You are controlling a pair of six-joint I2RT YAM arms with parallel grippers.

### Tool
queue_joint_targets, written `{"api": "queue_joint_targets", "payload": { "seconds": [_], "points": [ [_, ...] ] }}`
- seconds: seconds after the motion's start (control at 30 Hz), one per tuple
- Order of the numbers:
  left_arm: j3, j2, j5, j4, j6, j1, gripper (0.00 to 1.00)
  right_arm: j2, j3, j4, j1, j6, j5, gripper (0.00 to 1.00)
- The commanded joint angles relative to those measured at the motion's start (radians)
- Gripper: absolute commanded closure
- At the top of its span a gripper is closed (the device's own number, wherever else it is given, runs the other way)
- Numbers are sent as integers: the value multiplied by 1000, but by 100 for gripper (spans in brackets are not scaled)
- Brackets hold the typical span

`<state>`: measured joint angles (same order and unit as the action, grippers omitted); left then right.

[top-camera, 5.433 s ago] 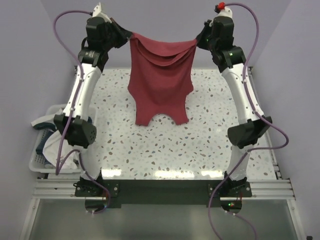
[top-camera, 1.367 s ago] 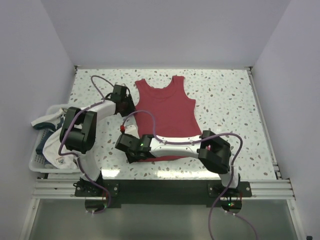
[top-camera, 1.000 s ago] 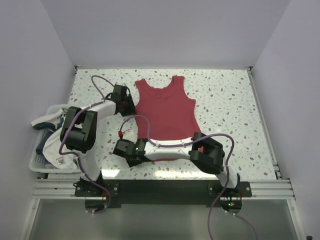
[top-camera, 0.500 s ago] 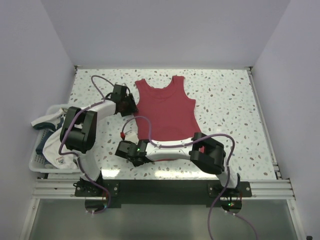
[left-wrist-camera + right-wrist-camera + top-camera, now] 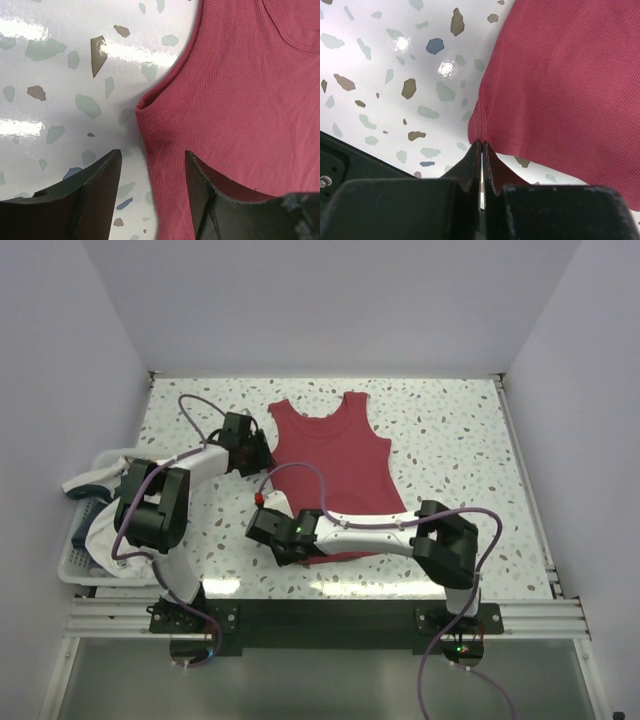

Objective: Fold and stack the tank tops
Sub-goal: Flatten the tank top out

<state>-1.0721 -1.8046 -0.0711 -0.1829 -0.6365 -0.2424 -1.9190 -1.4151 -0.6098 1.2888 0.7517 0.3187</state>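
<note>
Now, top [image 5: 335,470]: flat on surface [image 5: 450,440], centred.
Left fingers [image 5: 95,192]: open, astride 9 o'clock armhole.
Right fingers [image 5: 468,172]: clamped on 7 o'clock hem corner.
Risk: our thin pinch slips; fold skews.

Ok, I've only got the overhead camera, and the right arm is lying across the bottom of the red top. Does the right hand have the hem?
Observer: It looks so. The right hand is shut, pinching a hem corner of the dark red tank top.
Operator: And the left hand?
Observer: The left hand is open, straddling the top's side edge without gripping it.
Operator: Is the cloth flat there?
Observer: Not quite. It puckers slightly at the armhole.
</note>
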Motion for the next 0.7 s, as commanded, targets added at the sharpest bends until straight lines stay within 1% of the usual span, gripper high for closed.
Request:
{"api": "queue_joint_targets", "payload": {
  "seconds": [0.0,0.1,0.17,0.2,0.3,0.37,0.4,0.47,0.5,0.67],
  "points": [
    [0,25,-6,48,-12,8,43,37,-7,16,-6,14,-20,100],
    [-8,14,7,49,-18,8,53,46,-2,15,-13,18,-17,100],
    [-11,11,17,49,-20,8,58,60,5,15,-19,18,-17,100],
    [-14,8,30,46,-22,8,63,63,8,13,-19,18,-17,100],
    [-29,-5,45,42,-20,8,69,77,15,15,-20,18,-24,100],
    [-37,-19,56,36,-22,8,71,80,15,16,-20,18,-38,100],
    [-45,-27,65,34,-20,8,75,81,15,16,-22,18,-43,100],
    [-51,-38,68,28,-22,8,78,84,16,22,-22,17,-46,100],
    [-55,-44,92,28,-17,8,79,84,16,22,-20,17,-46,100],
    [-86,-67,114,17,-6,8,80,81,10,28,-20,14,-58,100]
  ]
}}
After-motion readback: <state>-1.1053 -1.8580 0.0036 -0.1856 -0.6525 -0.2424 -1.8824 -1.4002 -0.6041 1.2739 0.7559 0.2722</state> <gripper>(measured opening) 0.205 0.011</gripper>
